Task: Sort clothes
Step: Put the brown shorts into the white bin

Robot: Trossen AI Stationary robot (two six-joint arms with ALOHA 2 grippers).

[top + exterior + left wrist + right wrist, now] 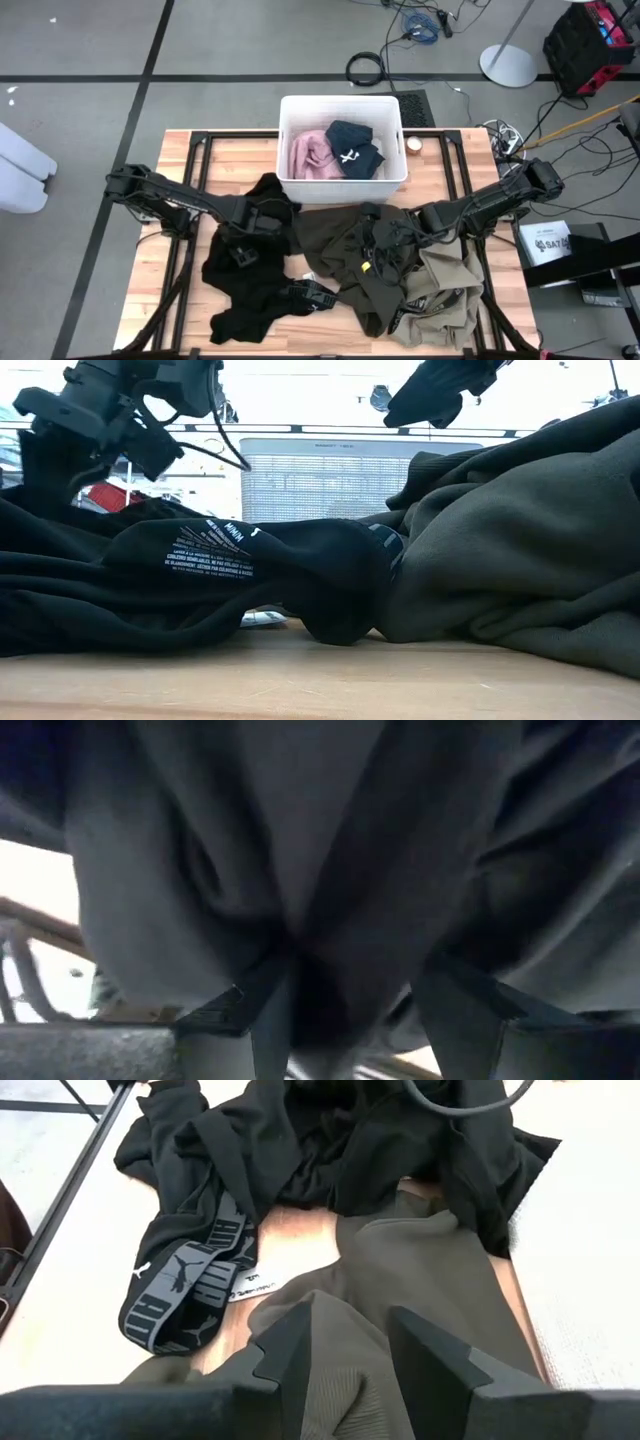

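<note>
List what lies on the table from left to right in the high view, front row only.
Black clothes → dark olive-green garment → khaki-tan garment. The left gripper is over the black clothes, the right gripper over the olive one.

- I'm seeing the pale pink garment (312, 152) lying crumpled in the bin beside the dark blue garment (352, 148), the two touching
- The black garments (248, 268) are sprawling in a rumpled heap on the table's left side, a grey logo waistband (185, 1295) showing
- The dark olive-green garment (345, 255) is lying bunched at the middle
- The khaki-tan garment (445, 290) is lying creased at its right, touching it
</note>
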